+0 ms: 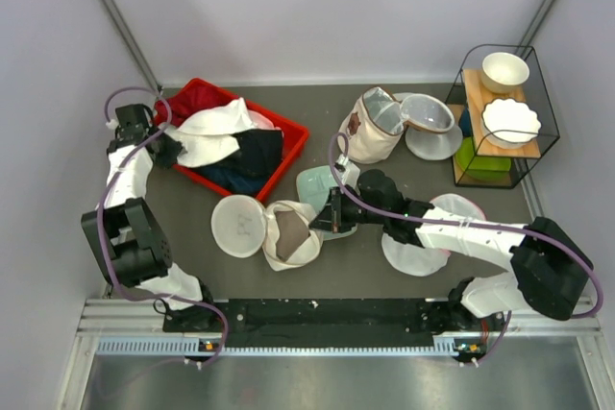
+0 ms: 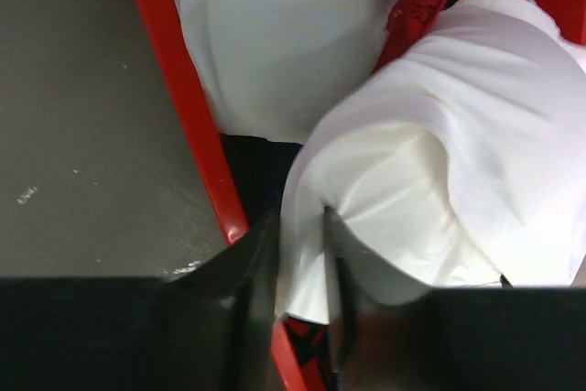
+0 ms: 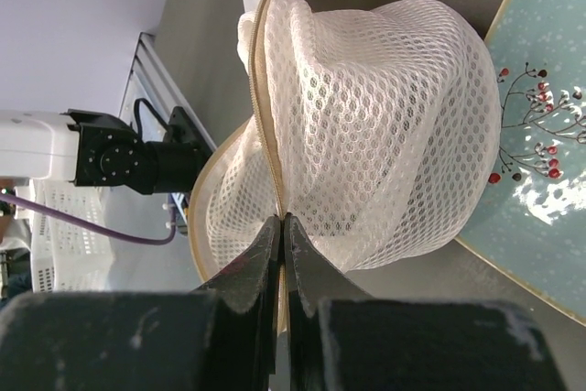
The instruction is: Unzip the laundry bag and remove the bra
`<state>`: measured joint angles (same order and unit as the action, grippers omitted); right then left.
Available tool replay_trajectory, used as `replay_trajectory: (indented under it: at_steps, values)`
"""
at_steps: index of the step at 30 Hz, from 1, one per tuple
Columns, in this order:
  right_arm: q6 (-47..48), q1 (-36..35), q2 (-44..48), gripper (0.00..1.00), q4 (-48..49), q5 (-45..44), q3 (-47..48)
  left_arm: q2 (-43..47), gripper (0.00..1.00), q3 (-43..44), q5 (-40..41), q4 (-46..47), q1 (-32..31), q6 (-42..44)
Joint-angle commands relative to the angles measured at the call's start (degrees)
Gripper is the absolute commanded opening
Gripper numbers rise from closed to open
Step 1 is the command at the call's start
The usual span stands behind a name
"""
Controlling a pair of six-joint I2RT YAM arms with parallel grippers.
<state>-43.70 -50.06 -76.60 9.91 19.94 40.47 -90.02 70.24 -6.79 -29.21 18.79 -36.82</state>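
Observation:
The cream-white laundry bag (image 1: 240, 226) lies at the front centre of the table, folded open, with the taupe bra (image 1: 289, 229) showing inside it. My right gripper (image 1: 327, 216) is at the bag's right side. In the right wrist view it (image 3: 283, 217) is shut on the bag's beige zipper edge (image 3: 265, 89), with the honeycomb padded wall (image 3: 385, 116) bulging beyond. My left gripper (image 1: 171, 149) is over the near left corner of the red tray (image 1: 288, 146). In the left wrist view it (image 2: 302, 254) is slightly open around a fold of the white cloth (image 2: 439, 162).
The red tray also holds a black garment (image 1: 255, 151) and a red one (image 1: 197, 98). A teal plate (image 1: 317, 184) lies behind the bag. A beige pouch (image 1: 370, 127), mesh bags with pink trim (image 1: 428, 127) and a wire rack with bowls (image 1: 500, 112) stand at the right.

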Motion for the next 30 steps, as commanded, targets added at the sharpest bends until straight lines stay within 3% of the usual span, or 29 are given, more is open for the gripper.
replay_trajectory:
  at_steps: [1, 2, 5, 11, 16, 18, 21, 22, 25, 30]
  values:
    - [0.0, 0.5, 1.5, 0.0, 1.3, -0.6, 0.3, 3.4, 0.44, 2.2, -2.7, -0.8, 0.4, 0.4]
    - [0.1, 0.5, 1.5, 0.0, 1.2, -0.6, 0.5, 4.7, 0.62, 1.7, -3.1, -1.0, 0.4, 1.0]
    - [0.4, 0.5, 1.5, 0.0, 0.7, -0.7, 0.7, 10.5, 0.81, 1.0, -3.1, -1.8, 0.4, 2.7]
    - [0.4, 0.5, 1.0, 0.0, 0.8, -0.7, 1.2, 19.4, 0.84, 0.9, -0.1, -2.7, -1.3, 4.9]
    - [0.2, 0.4, 0.6, 0.0, 1.0, -0.5, 1.4, 15.9, 0.84, 6.8, 4.0, -4.7, -8.7, 7.0]
    - [0.2, 0.5, 0.5, 0.0, 1.0, -0.5, 1.5, 12.7, 0.81, 8.3, 3.1, -3.8, -10.5, 7.3]
    - [0.4, 0.5, 0.3, 0.0, 0.9, -0.5, 1.5, 7.1, 0.55, 11.0, 4.4, -1.7, -14.0, 7.2]
    - [0.4, 0.5, 0.3, 0.0, 0.8, -0.4, 1.5, 5.5, 0.41, 12.7, 4.4, -1.0, -14.5, 6.6]
    - [0.5, 0.5, 0.3, 0.0, 0.5, -0.3, 1.6, 0.3, 0.22, 15.3, 6.2, 0.8, -15.0, 5.4]
    - [0.9, 0.5, -0.2, 0.0, 0.5, -0.4, 1.9, -6.6, 0.2, 15.4, 14.0, 4.8, -15.0, 5.4]
